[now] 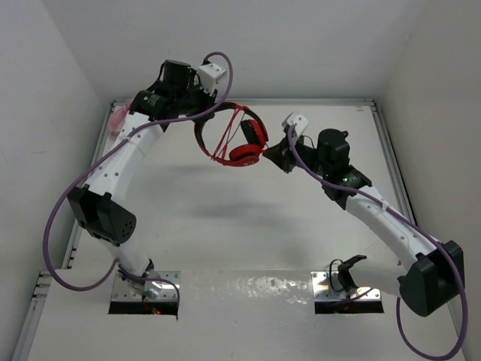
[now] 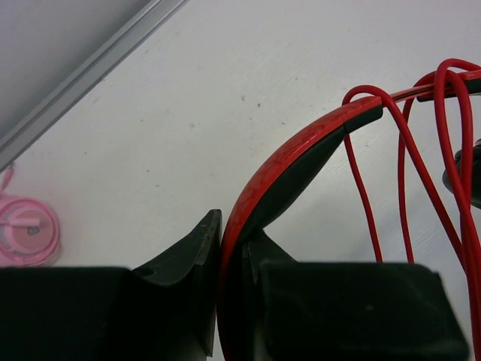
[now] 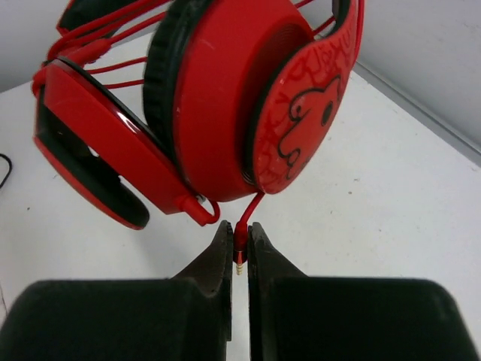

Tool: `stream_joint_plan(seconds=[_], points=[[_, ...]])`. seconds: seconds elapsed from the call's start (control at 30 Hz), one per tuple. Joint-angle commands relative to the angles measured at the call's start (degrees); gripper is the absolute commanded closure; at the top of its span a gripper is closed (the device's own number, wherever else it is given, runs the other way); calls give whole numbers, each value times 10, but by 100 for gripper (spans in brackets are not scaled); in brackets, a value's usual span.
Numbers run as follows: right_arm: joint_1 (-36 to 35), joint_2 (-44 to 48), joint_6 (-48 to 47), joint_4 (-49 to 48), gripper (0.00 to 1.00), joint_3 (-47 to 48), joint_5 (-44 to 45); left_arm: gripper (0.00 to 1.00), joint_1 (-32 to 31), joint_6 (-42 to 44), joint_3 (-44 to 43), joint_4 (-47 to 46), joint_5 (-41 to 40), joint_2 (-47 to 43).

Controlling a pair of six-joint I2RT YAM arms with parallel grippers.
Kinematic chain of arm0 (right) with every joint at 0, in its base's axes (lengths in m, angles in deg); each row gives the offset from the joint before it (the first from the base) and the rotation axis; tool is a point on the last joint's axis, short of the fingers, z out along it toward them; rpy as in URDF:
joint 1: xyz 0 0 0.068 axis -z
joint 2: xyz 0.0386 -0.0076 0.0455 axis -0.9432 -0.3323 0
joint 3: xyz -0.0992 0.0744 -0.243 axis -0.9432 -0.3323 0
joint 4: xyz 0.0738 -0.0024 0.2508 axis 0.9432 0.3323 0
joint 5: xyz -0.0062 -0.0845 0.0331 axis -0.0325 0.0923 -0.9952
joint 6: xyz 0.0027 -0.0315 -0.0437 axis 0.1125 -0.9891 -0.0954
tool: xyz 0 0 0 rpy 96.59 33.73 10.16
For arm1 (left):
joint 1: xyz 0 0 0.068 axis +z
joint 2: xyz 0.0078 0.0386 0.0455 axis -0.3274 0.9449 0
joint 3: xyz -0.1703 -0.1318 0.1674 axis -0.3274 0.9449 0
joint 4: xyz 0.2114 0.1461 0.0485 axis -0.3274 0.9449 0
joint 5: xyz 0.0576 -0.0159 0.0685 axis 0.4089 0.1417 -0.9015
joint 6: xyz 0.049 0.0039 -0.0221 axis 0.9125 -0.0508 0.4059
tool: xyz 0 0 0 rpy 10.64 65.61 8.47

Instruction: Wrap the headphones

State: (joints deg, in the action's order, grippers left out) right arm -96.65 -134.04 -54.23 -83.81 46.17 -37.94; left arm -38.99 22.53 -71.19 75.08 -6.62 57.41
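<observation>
The red headphones (image 1: 244,139) hang above the table at the back middle, with the thin red cord (image 1: 228,137) looped across the headband. My left gripper (image 1: 201,113) is shut on the black-and-red headband (image 2: 289,169), with cord loops (image 2: 406,188) hanging to its right. My right gripper (image 1: 274,156) is shut on the cord's plug (image 3: 240,244), just below the round red ear cups (image 3: 233,98). The plug's metal tip shows between the right gripper's fingers (image 3: 219,256).
Pink headphones (image 1: 118,120) lie at the back left corner of the table by the metal rail, also in the left wrist view (image 2: 26,233). White walls enclose the table on three sides. A black cable loops near the right arm's base.
</observation>
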Motion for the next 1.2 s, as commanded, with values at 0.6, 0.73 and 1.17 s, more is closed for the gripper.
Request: stream_joint_plan(seconds=[0.6, 0.73, 1.17], points=[[-14, -145, -14, 371, 100, 334, -104, 100, -133, 365, 229, -186, -235, -116], [-14, -155, 3, 364, 100, 347, -33, 100, -149, 387, 267, -178, -196, -138], [-14, -206, 64, 352, 99, 412, 121, 100, -154, 243, 253, -54, -88, -102]])
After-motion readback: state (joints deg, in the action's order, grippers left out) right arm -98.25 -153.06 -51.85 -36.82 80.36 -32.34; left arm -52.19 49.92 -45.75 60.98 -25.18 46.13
